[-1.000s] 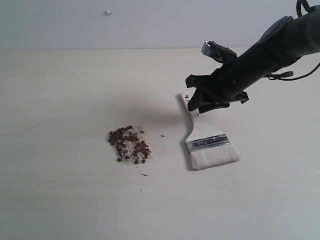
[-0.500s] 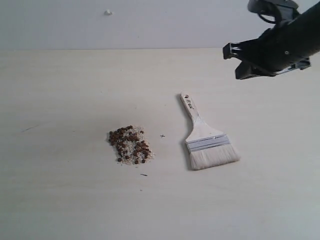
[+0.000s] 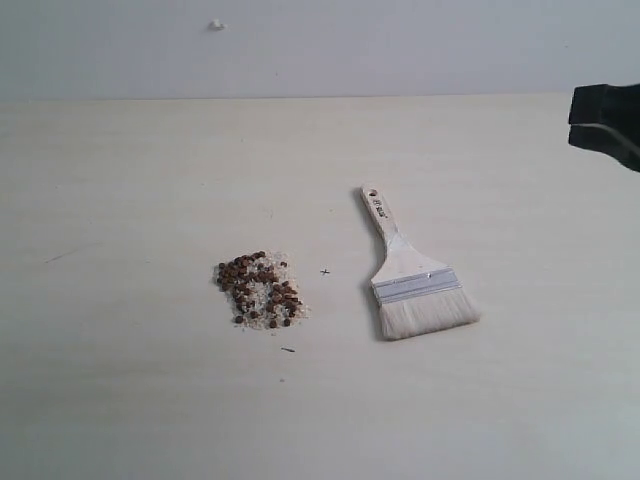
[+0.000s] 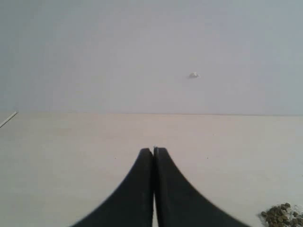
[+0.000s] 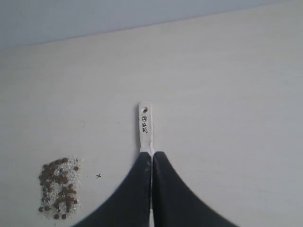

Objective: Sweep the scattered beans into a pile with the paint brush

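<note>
The paint brush [image 3: 410, 272] lies flat on the pale table, bristles toward the front, handle end with its hole [image 5: 144, 124] pointing back. Left of it, the brown beans and white grains sit in one compact pile [image 3: 260, 290], also seen in the right wrist view [image 5: 59, 187] and at the corner of the left wrist view [image 4: 281, 215]. My right gripper [image 5: 152, 153] is shut and empty, high above the table, well to the right of the handle; only a black part of that arm [image 3: 605, 122] shows at the exterior view's right edge. My left gripper [image 4: 154, 149] is shut on nothing, off to the pile's side.
A small x mark [image 3: 325, 271] is drawn on the table between pile and brush, and a dark sliver [image 3: 288, 349] lies just in front of the pile. A white blob [image 3: 216, 24] sticks to the grey wall behind the table's back edge.
My right arm has risen from the brush handle and drawn back to the upper right, its jaws closing with nothing in them. Brush and pile have not moved.
</note>
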### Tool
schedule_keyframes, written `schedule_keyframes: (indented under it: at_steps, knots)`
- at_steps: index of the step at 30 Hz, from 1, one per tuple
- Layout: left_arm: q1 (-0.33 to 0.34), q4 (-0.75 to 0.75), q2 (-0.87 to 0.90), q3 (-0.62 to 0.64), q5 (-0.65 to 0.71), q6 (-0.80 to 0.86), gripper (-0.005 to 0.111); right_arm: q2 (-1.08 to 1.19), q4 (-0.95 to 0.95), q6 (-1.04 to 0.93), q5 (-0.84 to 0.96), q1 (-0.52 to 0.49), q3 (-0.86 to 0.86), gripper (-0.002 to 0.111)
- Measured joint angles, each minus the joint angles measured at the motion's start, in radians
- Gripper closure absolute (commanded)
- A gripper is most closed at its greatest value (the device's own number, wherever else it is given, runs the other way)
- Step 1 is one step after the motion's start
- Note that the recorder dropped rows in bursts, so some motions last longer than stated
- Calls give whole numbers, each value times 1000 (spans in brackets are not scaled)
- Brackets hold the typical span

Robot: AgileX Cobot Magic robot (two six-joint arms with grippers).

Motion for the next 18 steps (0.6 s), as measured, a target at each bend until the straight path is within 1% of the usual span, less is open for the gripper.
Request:
schedule_keyframes:
  at_steps: [6, 9, 18]
  knots:
    - [0, 0, 0, 0, 0, 0, 107, -38, -37, -10, -29, 0, 0, 108]
    - [0, 0, 0, 0, 0, 0, 107, -110, -62, -13, -44, 0, 21, 108]
    - [0, 0, 0, 0, 0, 0, 107, -556, -104, -57, -147, -25, 171, 108]
